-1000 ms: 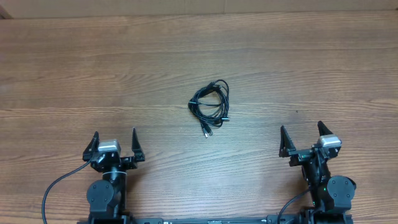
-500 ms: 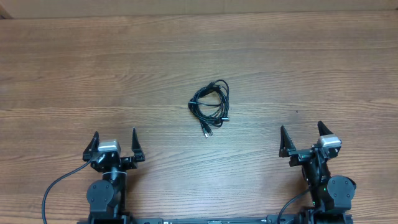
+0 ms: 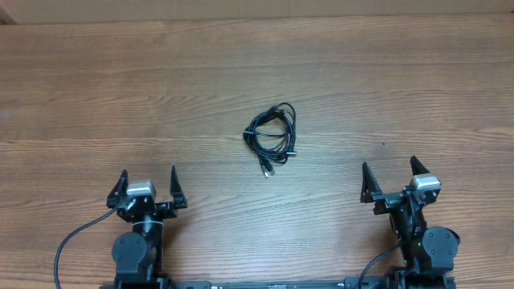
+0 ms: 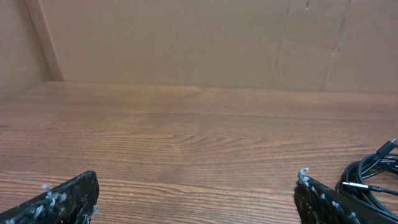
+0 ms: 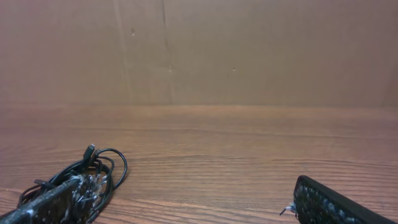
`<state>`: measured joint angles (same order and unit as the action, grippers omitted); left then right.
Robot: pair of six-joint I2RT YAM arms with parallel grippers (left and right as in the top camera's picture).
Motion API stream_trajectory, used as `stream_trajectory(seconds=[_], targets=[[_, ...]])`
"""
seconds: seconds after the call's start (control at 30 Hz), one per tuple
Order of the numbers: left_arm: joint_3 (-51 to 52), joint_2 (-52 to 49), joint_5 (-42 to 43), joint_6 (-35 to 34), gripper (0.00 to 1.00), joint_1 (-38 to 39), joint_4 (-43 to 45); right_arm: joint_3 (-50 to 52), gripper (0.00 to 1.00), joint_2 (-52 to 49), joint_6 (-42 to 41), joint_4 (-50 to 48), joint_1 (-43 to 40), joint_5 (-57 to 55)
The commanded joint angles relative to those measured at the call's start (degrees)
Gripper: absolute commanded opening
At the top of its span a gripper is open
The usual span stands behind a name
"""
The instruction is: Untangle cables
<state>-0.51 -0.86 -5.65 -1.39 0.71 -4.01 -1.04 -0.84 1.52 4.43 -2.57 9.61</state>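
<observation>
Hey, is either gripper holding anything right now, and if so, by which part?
Nothing is held. The left gripper and the right gripper are both open and well apart from the cables.

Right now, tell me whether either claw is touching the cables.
No: the cables lie bunched on the table, with the left claw and right claw open and well apart from them.

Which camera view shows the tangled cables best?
The overhead view: the whole bunch of cables lies in plain sight, loops and plug ends included. The left wrist view catches only part at its right edge. The right wrist view shows them low, partly behind the right tool.
</observation>
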Motion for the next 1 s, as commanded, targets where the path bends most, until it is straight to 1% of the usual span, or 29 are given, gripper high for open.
stream_trajectory(seconds=[0.0,0.6,0.63,0.73,0.77,0.83,0.9,0.97], targets=[[0.20,0.55,-0.44,-0.33,1.00,-0.37,0.07,0.50,1.00,0.61,0.22,-0.26,0.31,-0.57],[0.20,0.55,-0.44,-0.33,1.00,-0.37,0.07,0.50,1.00,0.61,0.22,-0.26,0.31,-0.59],[0.20,0.55,-0.85,0.33,1.00,-0.37,0.24,0.50,1.00,0.61,0.22,-0.26,0.31,-0.59],[0.20,0.55,-9.60,10.05,1.00,-0.42,4.13,0.50,1.00,0.61,0.22,-0.26,0.31,-0.57],[0.20,0.55,-11.26,11.26,0.99,-0.42,4.37,0.50,1.00,0.61,0.22,-0.26,0.31,-0.57],[0.20,0.55,-12.87,11.72,1.00,-0.42,2.89,0.50,1.00,0.61,0.22,-0.26,0.31,-0.59],[0.20,0.55,-12.79,11.69,1.00,-0.42,0.96,0.50,1.00,0.61,0.22,-0.26,0.31,-0.57],[0.20,0.50,-12.79,11.69,1.00,-0.42,1.16,0.50,1.00,0.61,0.20,-0.37,0.31,-0.52]])
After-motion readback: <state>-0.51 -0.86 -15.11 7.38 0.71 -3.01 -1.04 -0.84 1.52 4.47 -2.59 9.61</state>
